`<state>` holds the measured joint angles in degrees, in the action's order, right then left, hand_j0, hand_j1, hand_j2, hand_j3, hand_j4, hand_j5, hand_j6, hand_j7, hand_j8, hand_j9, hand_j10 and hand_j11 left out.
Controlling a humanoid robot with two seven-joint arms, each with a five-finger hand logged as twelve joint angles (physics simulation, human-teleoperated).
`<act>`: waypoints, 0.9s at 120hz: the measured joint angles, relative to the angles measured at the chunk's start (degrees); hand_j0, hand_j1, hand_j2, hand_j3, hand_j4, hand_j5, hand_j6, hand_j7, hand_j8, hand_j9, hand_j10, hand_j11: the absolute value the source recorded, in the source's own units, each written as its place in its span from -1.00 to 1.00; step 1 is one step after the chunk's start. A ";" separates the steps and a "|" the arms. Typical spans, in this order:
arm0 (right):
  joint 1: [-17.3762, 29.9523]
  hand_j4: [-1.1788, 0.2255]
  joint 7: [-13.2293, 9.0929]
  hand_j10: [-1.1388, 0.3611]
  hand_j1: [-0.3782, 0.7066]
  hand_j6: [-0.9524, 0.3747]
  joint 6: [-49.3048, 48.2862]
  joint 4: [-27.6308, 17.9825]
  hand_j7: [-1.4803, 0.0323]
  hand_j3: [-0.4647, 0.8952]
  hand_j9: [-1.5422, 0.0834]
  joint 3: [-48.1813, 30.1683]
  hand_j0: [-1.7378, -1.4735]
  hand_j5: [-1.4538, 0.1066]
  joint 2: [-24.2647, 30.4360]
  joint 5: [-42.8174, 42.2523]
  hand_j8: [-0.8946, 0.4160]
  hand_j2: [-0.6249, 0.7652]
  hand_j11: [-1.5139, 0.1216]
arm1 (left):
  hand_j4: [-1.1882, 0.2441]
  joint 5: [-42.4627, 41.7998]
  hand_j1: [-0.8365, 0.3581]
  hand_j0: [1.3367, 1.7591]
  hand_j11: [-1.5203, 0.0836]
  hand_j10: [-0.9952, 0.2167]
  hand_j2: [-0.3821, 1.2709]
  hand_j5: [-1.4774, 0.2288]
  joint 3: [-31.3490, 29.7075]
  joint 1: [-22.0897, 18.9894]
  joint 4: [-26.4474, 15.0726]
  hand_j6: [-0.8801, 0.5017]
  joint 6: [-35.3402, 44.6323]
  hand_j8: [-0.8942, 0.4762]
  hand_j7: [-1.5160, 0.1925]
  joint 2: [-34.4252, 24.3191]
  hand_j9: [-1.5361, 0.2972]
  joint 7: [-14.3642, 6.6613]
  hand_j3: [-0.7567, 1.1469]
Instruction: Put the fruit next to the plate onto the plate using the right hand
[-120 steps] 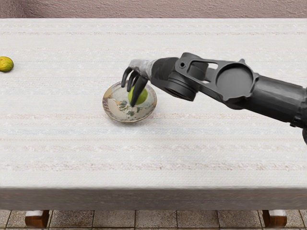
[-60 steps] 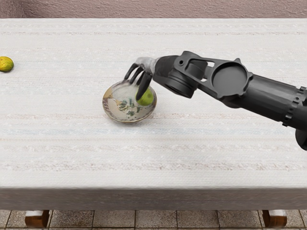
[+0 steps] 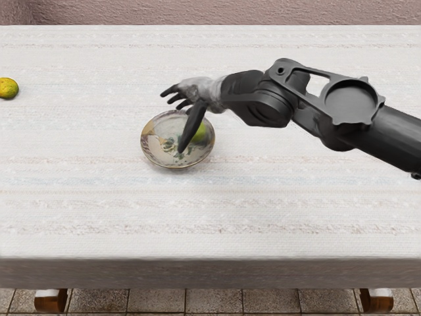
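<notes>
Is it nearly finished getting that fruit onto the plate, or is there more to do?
Nearly finished, it seems. Done: the green fruit lies in the plate, partly hidden behind a finger. In hand: nothing; the right hand hovers over the plate, fingers spread. Left: probably only pulling back. The other fruit sits untouched at the far left of the table.

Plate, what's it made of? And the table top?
The plate looks like glazed ceramic, or maybe polished metal: its rim gleams and the inside shows soft highlights over a mottled pattern. The table top looks like matte cloth or a textured laminate: it is pale with faint horizontal bands and no shine.
</notes>
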<state>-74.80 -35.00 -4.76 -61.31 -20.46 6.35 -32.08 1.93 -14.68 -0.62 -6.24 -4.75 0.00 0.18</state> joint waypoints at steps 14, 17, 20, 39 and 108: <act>2.42 0.56 0.00 0.41 -0.77 0.31 -7.78 -3.91 0.81 -0.32 0.76 -4.81 -0.40 0.72 6.32 8.88 0.24 -0.11 0.72 | 0.32 0.00 0.49 0.52 0.50 0.24 -0.48 0.36 0.00 0.00 0.00 -0.08 0.00 -0.05 0.40 0.00 0.33 0.00 -0.20; 3.66 0.57 0.00 0.42 -0.78 0.31 -10.40 -4.32 0.82 -0.32 0.77 -6.67 -0.40 0.73 7.67 10.52 0.25 -0.11 0.73 | 0.32 0.00 0.49 0.52 0.50 0.24 -0.48 0.36 0.00 0.00 0.00 -0.08 0.00 -0.05 0.40 0.00 0.33 0.00 -0.20; 4.97 0.57 0.00 0.42 -0.79 0.32 -13.18 -4.63 0.83 -0.32 0.78 -8.50 -0.40 0.74 9.00 12.30 0.25 -0.11 0.73 | 0.32 0.00 0.49 0.52 0.50 0.24 -0.48 0.36 0.00 0.00 0.00 -0.08 0.00 -0.05 0.40 0.00 0.33 0.00 -0.20; 13.31 0.60 2.72 0.45 -0.83 0.35 -26.34 -5.29 0.86 -0.32 0.81 -15.12 -0.40 0.77 20.27 26.98 0.28 -0.11 0.76 | 0.32 0.00 0.49 0.52 0.50 0.24 -0.48 0.36 0.00 0.00 0.00 -0.08 0.00 -0.05 0.40 0.00 0.33 0.00 -0.20; 33.48 0.63 10.02 0.47 -0.86 0.38 -30.25 -5.01 0.89 -0.32 0.83 -16.36 -0.40 0.80 47.40 49.60 0.31 -0.11 0.79 | 0.32 0.01 0.49 0.52 0.50 0.24 -0.48 0.36 0.02 0.00 -0.01 -0.08 0.00 -0.05 0.40 0.00 0.33 0.01 -0.21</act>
<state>-41.32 -24.98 -35.01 -66.33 -36.83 53.75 17.52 1.94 -14.66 -0.62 -6.25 -4.75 0.00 0.18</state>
